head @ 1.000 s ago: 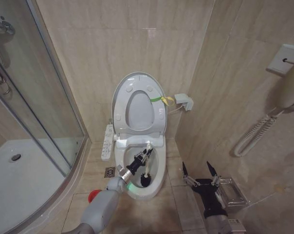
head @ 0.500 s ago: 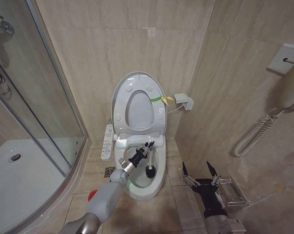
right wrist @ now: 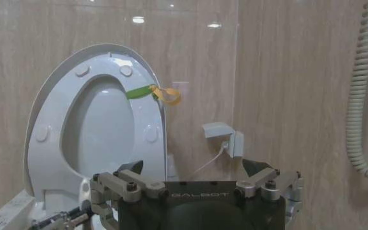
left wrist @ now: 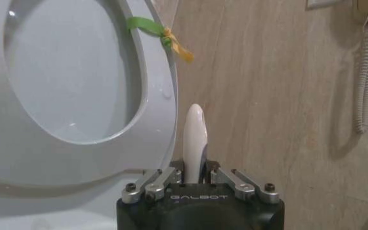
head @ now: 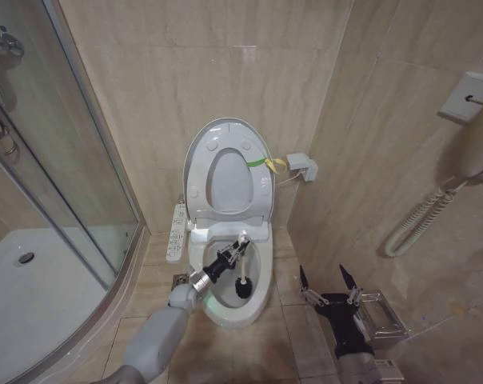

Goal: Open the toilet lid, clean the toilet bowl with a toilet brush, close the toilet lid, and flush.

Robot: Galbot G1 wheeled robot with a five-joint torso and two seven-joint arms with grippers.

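Head view gives you the clearest layout: the toilet bowl (head: pixel 225 308) stands against the far wall, and its lid (head: pixel 228 170) is raised, leaning back on the tiles with the ring seat folded up against it. A yellow-green band (head: pixel 265 163) is tied at the lid's right edge.

Your left gripper (head: pixel 233 258) reaches in from the near left, over the bowl's opening. Its jaws are closed tight on the white handle of the brush (head: pixel 243 278), gripping it near the upper end. The handle slants down toward you and the black bristle head sits low inside the bowl, right of centre. Whether the bristles touch the ceramic is hard to judge from this angle; they look at least very near it.

From the left wrist view you see the handle's rounded tip (left wrist: pixel 195 139) standing up between the closed fingers (left wrist: pixel 147 188), with the lid (left wrist: pixel 75 86) and the band (left wrist: pixel 161 36) beyond it.

Your right gripper (head: pixel 327 286) is parked well above the floor, right of the bowl and well apart from it. Its two black fingers are spread wide and hold nothing. In the right wrist view the same open fingers (right wrist: pixel 254 168) frame the lid (right wrist: pixel 97 129) and a small white wall box (right wrist: pixel 225 138) to its right.

A white button strip (head: pixel 176 234) sits on the bowl's left side.
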